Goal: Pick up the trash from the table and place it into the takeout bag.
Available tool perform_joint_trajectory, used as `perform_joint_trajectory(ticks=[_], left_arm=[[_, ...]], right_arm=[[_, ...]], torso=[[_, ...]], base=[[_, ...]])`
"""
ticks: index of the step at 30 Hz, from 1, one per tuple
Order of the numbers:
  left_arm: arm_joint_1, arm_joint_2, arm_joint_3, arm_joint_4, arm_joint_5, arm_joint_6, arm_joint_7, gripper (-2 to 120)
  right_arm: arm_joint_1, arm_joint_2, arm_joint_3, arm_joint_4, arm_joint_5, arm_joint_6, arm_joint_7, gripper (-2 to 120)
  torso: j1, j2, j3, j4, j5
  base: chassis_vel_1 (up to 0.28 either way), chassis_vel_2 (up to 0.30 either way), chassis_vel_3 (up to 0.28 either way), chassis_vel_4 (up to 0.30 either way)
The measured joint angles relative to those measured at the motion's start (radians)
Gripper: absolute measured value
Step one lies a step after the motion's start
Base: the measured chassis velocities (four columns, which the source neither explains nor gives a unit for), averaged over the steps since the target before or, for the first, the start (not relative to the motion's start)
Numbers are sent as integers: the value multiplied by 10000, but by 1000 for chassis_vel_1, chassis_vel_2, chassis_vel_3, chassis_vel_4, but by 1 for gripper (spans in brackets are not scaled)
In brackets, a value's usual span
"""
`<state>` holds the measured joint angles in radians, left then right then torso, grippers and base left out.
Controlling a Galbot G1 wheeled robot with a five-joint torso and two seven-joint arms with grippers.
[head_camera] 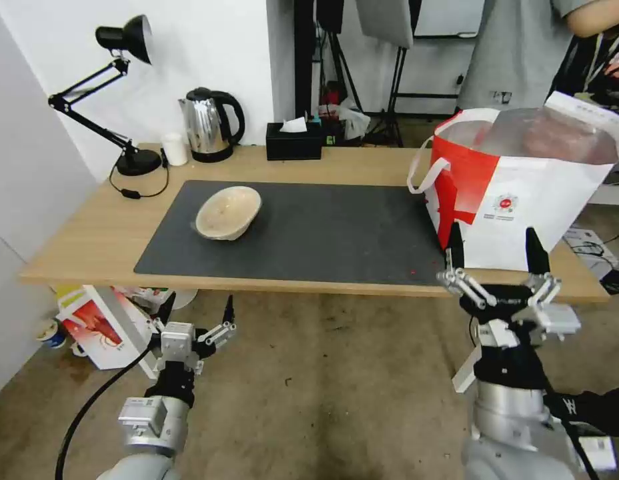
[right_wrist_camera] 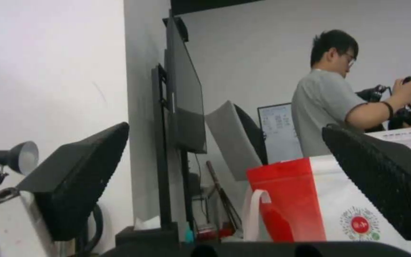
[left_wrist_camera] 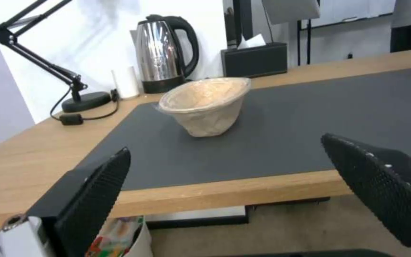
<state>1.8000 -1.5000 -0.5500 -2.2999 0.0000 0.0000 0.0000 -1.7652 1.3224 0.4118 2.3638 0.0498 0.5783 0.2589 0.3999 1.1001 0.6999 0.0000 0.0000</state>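
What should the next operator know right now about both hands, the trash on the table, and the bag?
Left hand: open, empty, below the table's front edge, facing the beige bowl.
Right hand: open, empty, at the front edge in front of the takeout bag.
Beige bowl: tilted on the dark mat, ungrasped.
Takeout bag: upright at the table's right end, mouth open; contents hard to make out.
Done: no other trash visible on the table.
Left: bag the beige bowl.

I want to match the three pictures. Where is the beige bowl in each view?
Head view: the beige bowl sits on the mat's left part.
Left wrist view: the bowl stands on the mat, before the kettle.
Right wrist view: not in it.
Shared landmark: the desk lamp.
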Motion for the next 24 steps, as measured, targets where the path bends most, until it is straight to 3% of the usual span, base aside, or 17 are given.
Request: perform_joint_trajectory(ticks=[24], left_arm=[[0,0,0,0,0,0,0,100]], right_arm=[[-1179,97,-383,-771,-519,1627,-39,100]], torso=[[0,-1,0,0,-1]], base=[[0,0,0,0]])
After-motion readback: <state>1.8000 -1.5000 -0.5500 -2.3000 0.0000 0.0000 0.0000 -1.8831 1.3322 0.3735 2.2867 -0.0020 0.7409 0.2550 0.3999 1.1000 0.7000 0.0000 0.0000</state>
